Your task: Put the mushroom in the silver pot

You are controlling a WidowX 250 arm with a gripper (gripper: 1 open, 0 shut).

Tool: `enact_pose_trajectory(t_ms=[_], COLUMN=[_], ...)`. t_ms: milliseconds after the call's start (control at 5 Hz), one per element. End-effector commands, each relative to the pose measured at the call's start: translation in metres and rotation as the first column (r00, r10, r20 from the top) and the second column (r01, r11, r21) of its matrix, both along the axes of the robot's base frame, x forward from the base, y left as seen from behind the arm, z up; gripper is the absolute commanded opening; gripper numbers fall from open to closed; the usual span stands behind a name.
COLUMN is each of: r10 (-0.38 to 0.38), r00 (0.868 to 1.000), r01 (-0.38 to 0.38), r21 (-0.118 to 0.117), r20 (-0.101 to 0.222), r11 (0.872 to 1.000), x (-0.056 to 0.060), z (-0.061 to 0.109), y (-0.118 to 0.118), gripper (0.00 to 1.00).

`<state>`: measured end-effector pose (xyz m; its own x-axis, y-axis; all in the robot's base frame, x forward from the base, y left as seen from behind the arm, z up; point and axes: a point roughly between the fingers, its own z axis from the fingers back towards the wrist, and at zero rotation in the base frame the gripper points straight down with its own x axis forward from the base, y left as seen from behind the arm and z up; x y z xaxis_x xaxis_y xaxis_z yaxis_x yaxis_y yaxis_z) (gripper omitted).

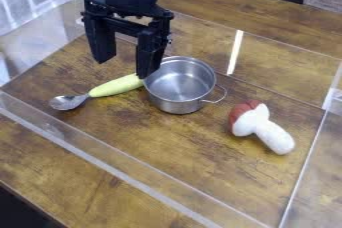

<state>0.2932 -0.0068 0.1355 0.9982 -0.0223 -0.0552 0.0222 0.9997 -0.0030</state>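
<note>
The mushroom (261,127) lies on its side on the wooden table, right of centre, reddish-brown cap toward the pot and thick white stem pointing to the lower right. The silver pot (181,83) stands upright and empty in the middle, small handles on its sides. My black gripper (128,57) hangs pointing down just left of and behind the pot, its two fingers spread apart with nothing between them. It is well away from the mushroom.
A spoon with a yellow-green handle (116,86) lies left of the pot, its grey metal bowl (67,101) at its left end. Clear acrylic walls (234,52) fence the wooden table (160,162) on all sides.
</note>
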Motion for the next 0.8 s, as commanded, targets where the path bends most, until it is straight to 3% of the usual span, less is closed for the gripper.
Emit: enact_pose_trajectory(t_ms=[0,600], r10=[0.023,0.184], r00=[0.999,0.983], r01=[-0.023,-0.185], r21=[-0.005,-0.030], r20=[-0.031,-0.024], r11=[1.000,0.982], x=[-0.006,0.031], z=[-0.018,-0.012], y=[-0.008,-0.039], gripper=[1.00,1.00])
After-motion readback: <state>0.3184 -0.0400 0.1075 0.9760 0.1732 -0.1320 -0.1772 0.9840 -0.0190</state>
